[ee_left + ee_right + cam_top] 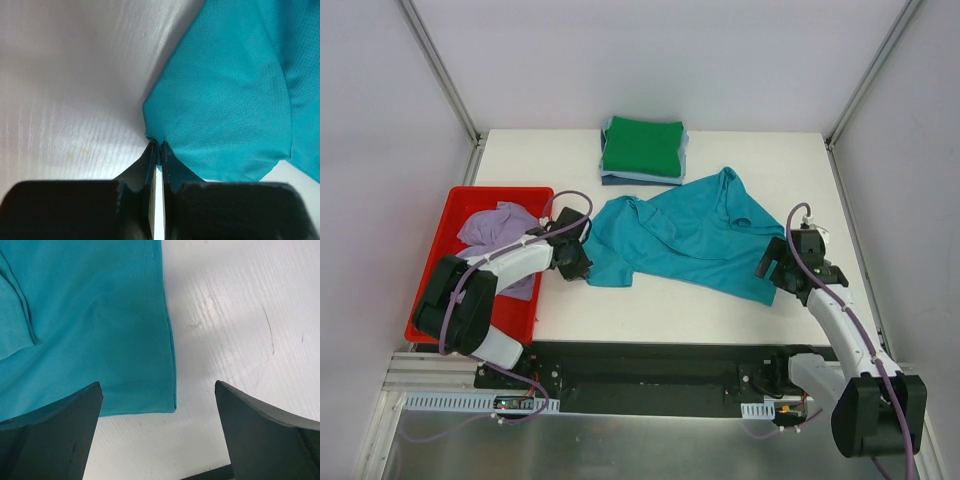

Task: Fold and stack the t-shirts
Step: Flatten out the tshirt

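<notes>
A red tray [500,192] lies along the left side of the white worktop [770,160], which shows faint scratches

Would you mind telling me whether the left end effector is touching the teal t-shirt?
Touching. The left wrist view shows the left end effector pinched shut on a corner of the teal t-shirt, with the fabric's edge caught in the pinch.

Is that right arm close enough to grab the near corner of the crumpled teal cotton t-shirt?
Probably yes. The right gripper hangs open with its fingers either side of the teal t-shirt's hemmed corner. Only bare white table lies beside it, and nothing sits in between.
</notes>
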